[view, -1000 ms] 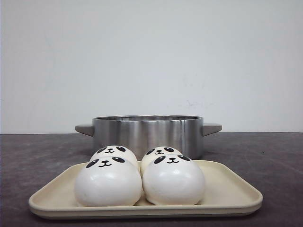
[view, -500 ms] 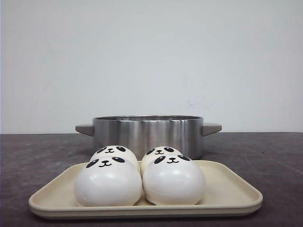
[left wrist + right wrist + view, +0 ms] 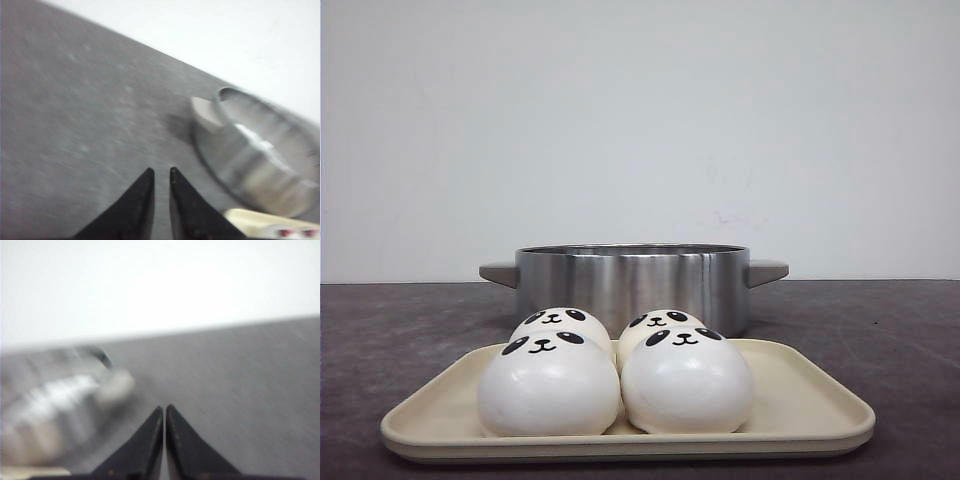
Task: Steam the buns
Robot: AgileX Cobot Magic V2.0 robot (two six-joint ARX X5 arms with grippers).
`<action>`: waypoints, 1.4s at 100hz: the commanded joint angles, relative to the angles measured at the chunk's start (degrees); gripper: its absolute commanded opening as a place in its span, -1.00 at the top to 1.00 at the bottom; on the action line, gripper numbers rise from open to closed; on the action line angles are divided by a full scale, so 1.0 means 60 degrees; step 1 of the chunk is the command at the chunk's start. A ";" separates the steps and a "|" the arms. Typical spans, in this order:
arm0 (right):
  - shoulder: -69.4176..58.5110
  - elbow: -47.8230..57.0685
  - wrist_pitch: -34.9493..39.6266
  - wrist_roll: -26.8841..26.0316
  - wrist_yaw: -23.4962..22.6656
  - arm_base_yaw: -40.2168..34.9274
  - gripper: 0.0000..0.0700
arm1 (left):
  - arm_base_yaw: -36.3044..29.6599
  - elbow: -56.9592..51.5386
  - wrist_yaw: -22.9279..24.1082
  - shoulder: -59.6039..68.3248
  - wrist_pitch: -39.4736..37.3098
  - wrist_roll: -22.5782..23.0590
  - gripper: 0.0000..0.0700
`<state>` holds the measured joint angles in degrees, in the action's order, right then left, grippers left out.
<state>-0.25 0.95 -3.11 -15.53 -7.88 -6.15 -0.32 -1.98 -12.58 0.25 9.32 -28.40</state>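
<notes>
Four buns (image 3: 616, 375) sit 2x2 on the cream tray (image 3: 810, 400) at the near edge of the table (image 3: 880, 330), steel pot (image 3: 632, 280) just behind. My left gripper (image 3: 160, 175) is nearly closed w/ nothing in it, over bare table left of the pot. My right gripper (image 3: 164, 412) is closed, empty, right of the pot.

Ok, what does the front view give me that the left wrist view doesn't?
Front only: all four buns on the tray, two in front and two behind, and the whole pot with both handles. Left wrist only: the left tool, nearly shut with nothing between its fingers, over bare table. Both: the steel pot and the cream tray, though the wrist view catches just a tray corner.
</notes>
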 commanded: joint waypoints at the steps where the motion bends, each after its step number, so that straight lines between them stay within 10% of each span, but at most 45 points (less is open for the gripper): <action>1: 0.0004 0.0397 -0.0448 -0.1086 -0.0306 -0.0007 0.99 | 0.0004 -0.0357 -0.0288 -0.0011 -0.0302 -0.1457 0.96; 22: -0.1191 0.3515 0.1800 -0.0721 -0.0448 -0.0011 0.99 | 0.0004 -0.2820 -0.0546 0.1100 0.0455 -0.0787 0.96; 53: -0.4462 0.7956 0.5045 0.1206 -0.0459 -0.0015 0.99 | -0.0015 -0.7785 -0.0914 0.4605 0.2816 0.2390 0.94; 65: -0.4692 0.8156 0.4852 0.1162 -0.0918 -0.0022 0.97 | -0.0015 -0.8426 -0.0918 0.5056 0.2860 0.2397 0.24; 71: -0.4692 0.8153 0.4838 0.1016 -0.1235 -0.0025 0.58 | -0.0015 -0.8451 -0.0922 0.5100 0.2779 0.2371 -0.35; 81: -0.4819 0.8153 0.4652 0.0331 -0.1938 -0.0025 -1.00 | -0.0015 -0.8451 -0.0973 0.5118 0.3027 0.2295 -0.74; 92: -0.5169 0.8156 0.3996 -0.0495 -0.3381 -0.0084 -1.00 | -0.0015 -0.8451 -0.1086 0.5122 0.3665 0.2302 -0.74; 113: -0.6495 0.8378 0.3916 -0.0907 -0.3406 -0.0823 -1.00 | -0.0259 -0.8448 -0.1166 0.5125 0.4510 0.2299 -0.74; 140: -0.9409 0.9242 0.6178 -0.0900 -0.0415 -0.4146 -1.00 | -0.1264 -0.8448 -0.1162 0.5140 0.4517 0.2302 -0.74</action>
<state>-52.66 53.84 31.55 -19.99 -13.61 -26.30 -6.79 -52.03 -19.44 30.74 37.08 -15.40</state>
